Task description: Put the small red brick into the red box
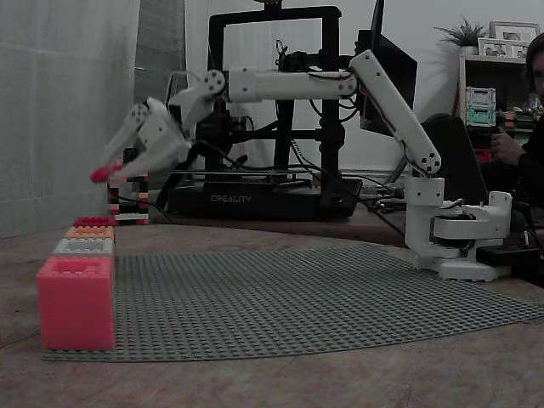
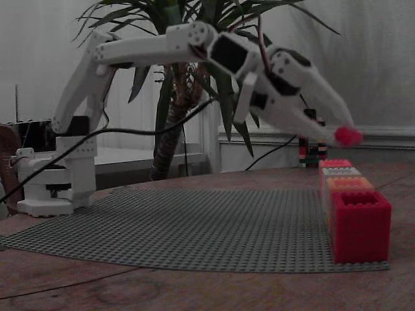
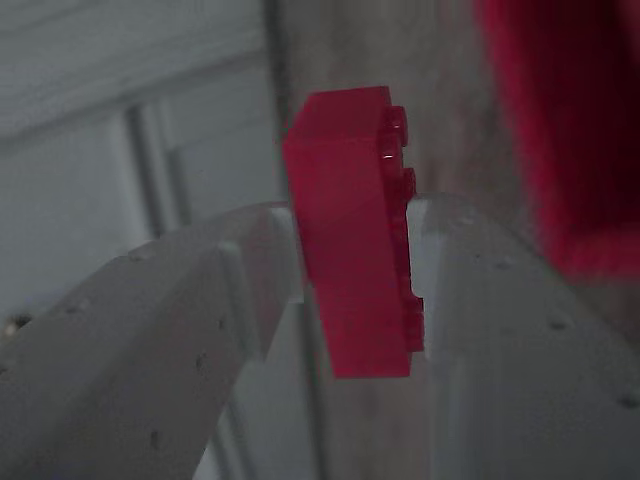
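The small red brick (image 3: 355,235) is pinched between my white fingers (image 3: 210,320) in the wrist view. My gripper (image 1: 109,172) is shut on it and hangs in the air above the row of boxes, with the brick (image 2: 348,136) at its tip. The open-topped red box (image 1: 76,301) stands at the far end of the row on the grey baseplate (image 1: 297,289). In another fixed view that red box (image 2: 360,225) sits below and slightly nearer than the brick. A blurred red shape (image 3: 565,130) fills the wrist view's upper right.
Behind the pink box stand a grey box (image 1: 84,246), an orange box (image 1: 90,231) and a far red one (image 1: 94,222). A small striped brick stack (image 1: 127,197) and a 3D printer (image 1: 272,110) lie beyond. The arm's base (image 1: 455,229) is at right; a person (image 1: 527,110) sits behind it.
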You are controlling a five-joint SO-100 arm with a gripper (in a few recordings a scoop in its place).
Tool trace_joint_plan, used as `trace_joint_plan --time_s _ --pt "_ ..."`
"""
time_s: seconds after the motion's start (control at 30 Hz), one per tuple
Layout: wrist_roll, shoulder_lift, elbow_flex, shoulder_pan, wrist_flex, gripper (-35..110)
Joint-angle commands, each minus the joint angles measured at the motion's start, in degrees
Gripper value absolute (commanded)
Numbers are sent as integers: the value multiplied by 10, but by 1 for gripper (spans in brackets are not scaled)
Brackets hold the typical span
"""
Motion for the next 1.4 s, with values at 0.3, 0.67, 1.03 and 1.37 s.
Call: trace_joint_plan --time_s 0.3,0.67,1.03,1.37 --pt "-26 -47 -137 21 38 0" --pt "-52 -88 -188 21 68 0" --pt "-76 -111 -206 18 76 5" --pt "-81 -119 -214 13 82 13"
